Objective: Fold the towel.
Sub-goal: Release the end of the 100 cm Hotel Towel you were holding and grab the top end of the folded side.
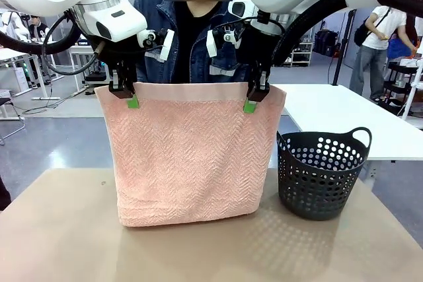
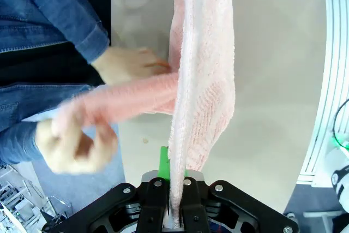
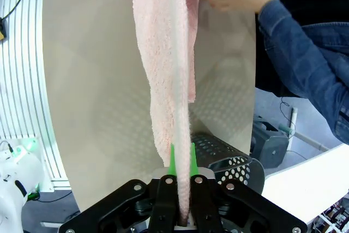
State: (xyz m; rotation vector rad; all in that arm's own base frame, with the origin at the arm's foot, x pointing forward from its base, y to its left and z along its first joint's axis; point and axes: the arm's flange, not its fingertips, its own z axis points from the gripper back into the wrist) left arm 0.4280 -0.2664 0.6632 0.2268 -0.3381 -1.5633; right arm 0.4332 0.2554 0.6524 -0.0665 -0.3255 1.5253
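My left gripper (image 1: 132, 101) and right gripper (image 1: 250, 105) each pinch the top edge of the salmon-pink terry towel (image 1: 185, 163), near a black perforated basket (image 1: 320, 179).

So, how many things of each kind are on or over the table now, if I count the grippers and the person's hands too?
towel: 1
dark basket: 1
grippers: 2, the left gripper and the right gripper, jaws shut on the towel
person's hands: 2, one hand and the other hand
Total: 6
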